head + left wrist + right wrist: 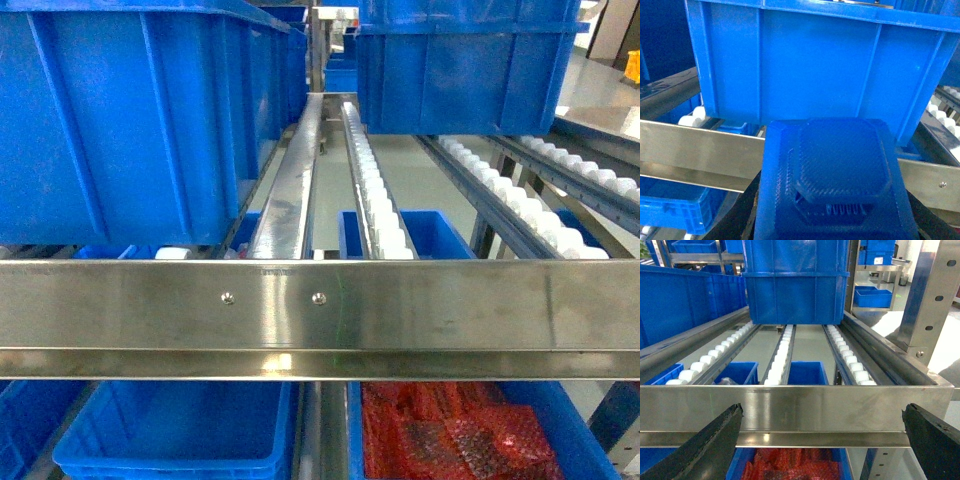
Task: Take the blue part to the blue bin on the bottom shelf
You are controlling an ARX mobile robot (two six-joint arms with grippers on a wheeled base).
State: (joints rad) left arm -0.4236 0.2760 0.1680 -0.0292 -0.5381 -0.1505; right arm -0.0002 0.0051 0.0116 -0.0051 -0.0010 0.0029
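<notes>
While the left gripper [832, 235] grasps the blue part [835, 180], the right gripper [822, 440] gapes; the blue bin [175, 425] holds nothing, its neighbour [575, 430] red bubble wrap [450, 435].

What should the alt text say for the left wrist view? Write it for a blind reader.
A dark-blue ribbed blue part fills the lower frame, held close under the camera. Behind it, a large blue tote rests on a steel rack rail with white rollers.

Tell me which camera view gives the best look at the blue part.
The left wrist view. The blue part fills the lower middle of that picture, close up, with its raised octagonal top and a ribbed slot plain to see; the left gripper that carries it is mostly hidden. The head view and the right wrist view show nothing of the part, only shelf rails, rollers and bins.
</notes>
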